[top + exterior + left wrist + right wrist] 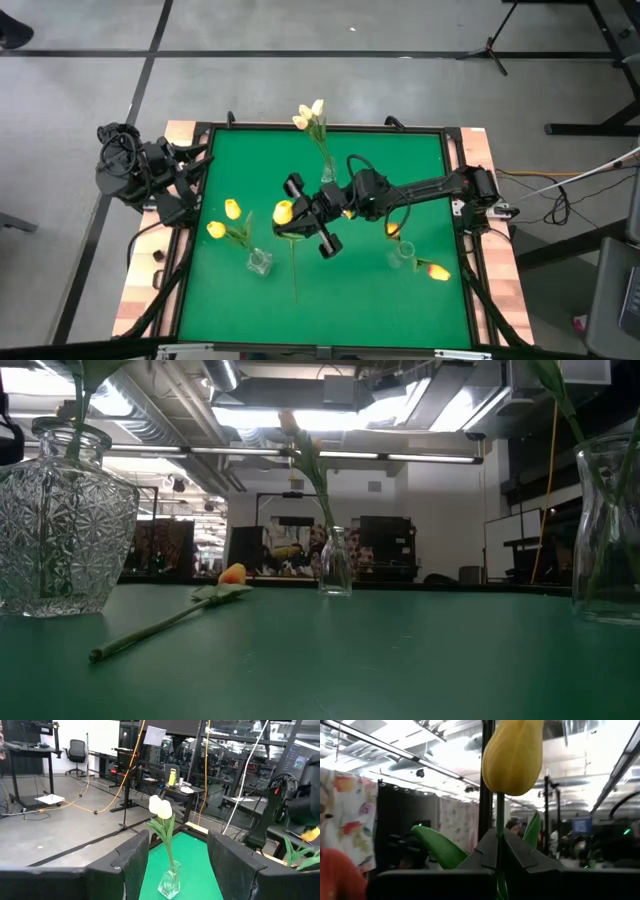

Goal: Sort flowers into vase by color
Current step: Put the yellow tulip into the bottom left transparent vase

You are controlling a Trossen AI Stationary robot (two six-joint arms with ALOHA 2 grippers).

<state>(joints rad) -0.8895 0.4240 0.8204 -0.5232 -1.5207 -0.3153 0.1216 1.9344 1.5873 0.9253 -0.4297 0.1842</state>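
Yellow tulip is pinched by its stem between the closed fingers of the right gripper; the right wrist view shows the head upright above the fingertips, with green leaves spreading to both sides. In the high view the right gripper sits over the middle of the table, arm reaching in from the right edge, with the yellow head at its left end and the stem trailing toward the near edge.

Judged step: carrying this flower to the vase that takes yellow. That vase stands to the near left of the gripper and already holds two yellow tulips.

Other stations:
- White tulips in a slim bottle at the far centre.
- Orange-red tulip in the clear vase at the near right.
- In the low view, one orange-headed flower appears to lie on the green table, not yet sorted.

Left gripper waits at the far left corner, fingers partly open, holding nothing.

Recommendation: the stem is long and thin, so lift until its lower end clears the vase rim. Bring the stem near vertical over the mouth. Lower without brushing the two heads already seated. Release only once the stem is well inside; the vase looks light and may tip if nudged.
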